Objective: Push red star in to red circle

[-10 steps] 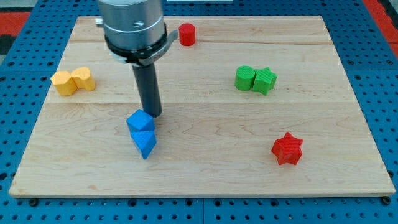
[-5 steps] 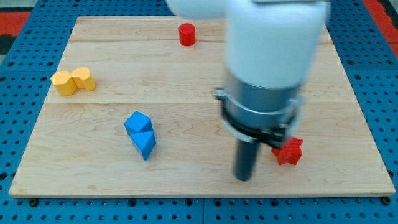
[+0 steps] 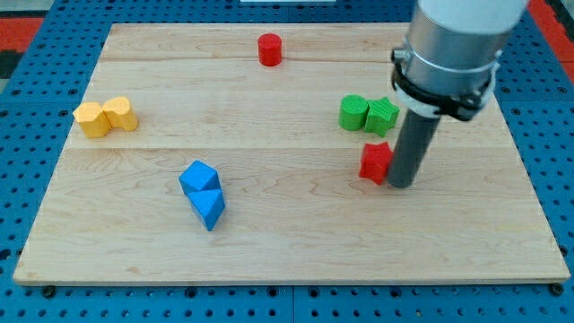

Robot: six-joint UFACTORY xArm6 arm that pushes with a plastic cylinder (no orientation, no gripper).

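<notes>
The arm enters from the view's top right as a pale grey cylinder ringed by a black collar, with the dark rod descending upright from it. My tip (image 3: 402, 184) rests on the wooden board (image 3: 296, 242), touching the red star (image 3: 376, 162) on the star's right side; the rod has no fingers, so nothing is clasped. With the red star as landmark: two green blocks, a rounded one (image 3: 353, 112) and an angular one (image 3: 383, 116), touch each other just above it, near but apart from it. The red circle (image 3: 270, 48) stands well apart, up and to its left, near the board's top edge. Two blue blocks (image 3: 204, 194), touching, lie well to the star's left and slightly lower. Two yellow blocks (image 3: 106, 117), touching, sit far to its left. The board rests on a blue perforated base (image 3: 27, 144).
</notes>
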